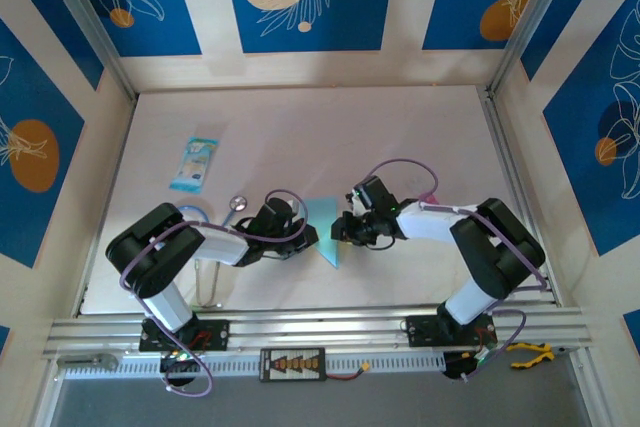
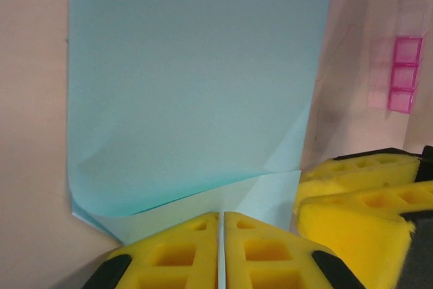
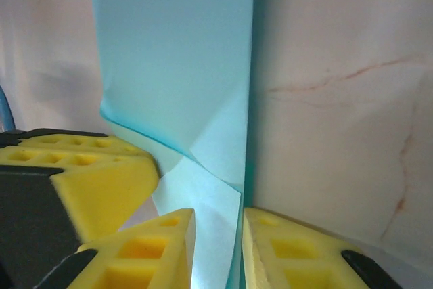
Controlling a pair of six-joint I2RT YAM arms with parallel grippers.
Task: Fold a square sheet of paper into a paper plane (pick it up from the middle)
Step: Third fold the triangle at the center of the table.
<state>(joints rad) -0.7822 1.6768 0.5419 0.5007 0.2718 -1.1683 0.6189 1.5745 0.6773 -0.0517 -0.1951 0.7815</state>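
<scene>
The light-blue square sheet of paper [image 1: 325,225] is partly folded and held up between my two grippers at the table's middle. My left gripper [image 1: 305,235] is shut on the sheet's near edge. In the left wrist view its jaws [image 2: 222,216] pinch a thin layer, and the sheet [image 2: 196,86] spreads out ahead with one corner folded over. My right gripper [image 1: 342,230] faces it from the right. In the right wrist view that gripper [image 3: 218,218] has its jaws apart, with a creased flap of the sheet [image 3: 183,65] running between them. No finished paper plane shape can be made out.
A blue-and-white printed packet [image 1: 195,163] lies at the back left. A small round metal object [image 1: 238,203] sits near the left arm. A pink item [image 2: 404,72] lies beyond the right gripper. A yellow-handled tool [image 1: 530,352] rests by the front rail.
</scene>
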